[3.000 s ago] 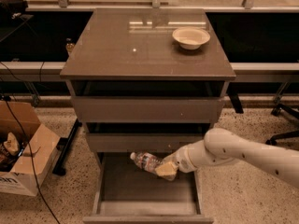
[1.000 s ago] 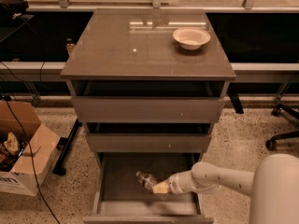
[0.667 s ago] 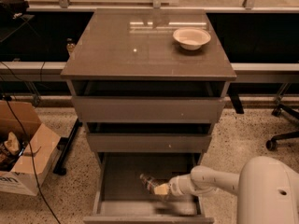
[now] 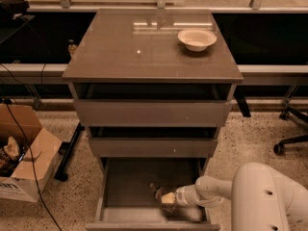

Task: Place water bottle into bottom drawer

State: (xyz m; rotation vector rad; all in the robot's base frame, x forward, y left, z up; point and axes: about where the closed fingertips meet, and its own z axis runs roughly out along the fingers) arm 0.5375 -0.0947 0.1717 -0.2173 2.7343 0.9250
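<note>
Pincer (image 4: 168,198) releases water bottle (image 4: 157,191) low inside open bottom drawer (image 4: 130,182). Placing step. Next move probably needs withdrawal.

Grey-brown, cream and white over speckled beige.
The cabinet (image 4: 151,47) is grey-brown, its glossy top streaked with pale reflections, and the bowl (image 4: 197,38) on it is cream. The bottom drawer (image 4: 139,179) has a plain dark grey floor. The water bottle (image 4: 157,191) is clear with a pale band. The gripper (image 4: 168,198), down inside that drawer beside the bottle, is cream-tan on a white arm (image 4: 262,194). The cardboard box (image 4: 31,150) is brown, and the ground (image 4: 250,138) is speckled beige.
</note>
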